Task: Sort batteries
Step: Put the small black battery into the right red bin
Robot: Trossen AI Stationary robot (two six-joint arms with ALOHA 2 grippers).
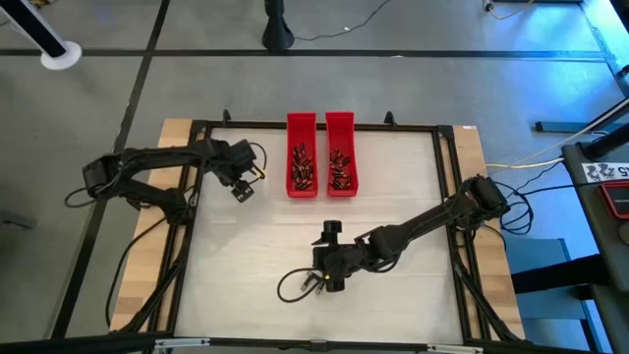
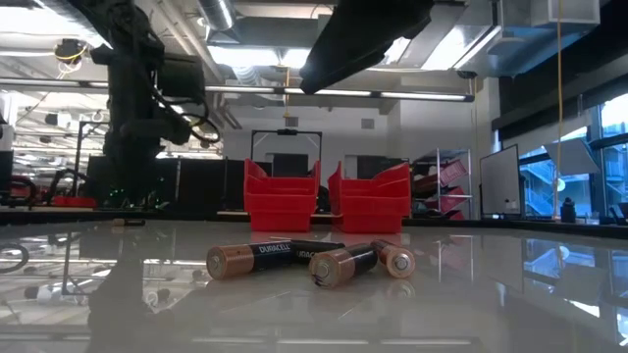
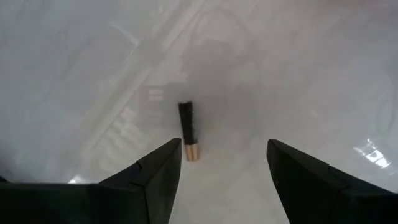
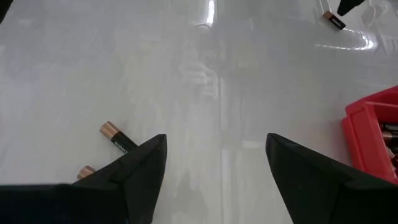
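Partly hidden behind 2 batteries (image 2: 294, 259) lies another; both grippers gape empty.

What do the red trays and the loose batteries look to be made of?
Red trays: likely moulded plastic, uniformly coloured with a slight sheen. Batteries: probably metal cans in a glossy black printed wrap, the coppery ends shining. Tabletop: smooth and glossy, mirroring ceiling lights.

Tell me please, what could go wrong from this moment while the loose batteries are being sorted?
1. The single black and copper battery under the open left gripper lies on the glossy white table and could roll when touched.
2. Three more batteries lie close together, so the open right gripper might catch two.
3. The two red plastic trays look alike; a battery may land in the wrong one.
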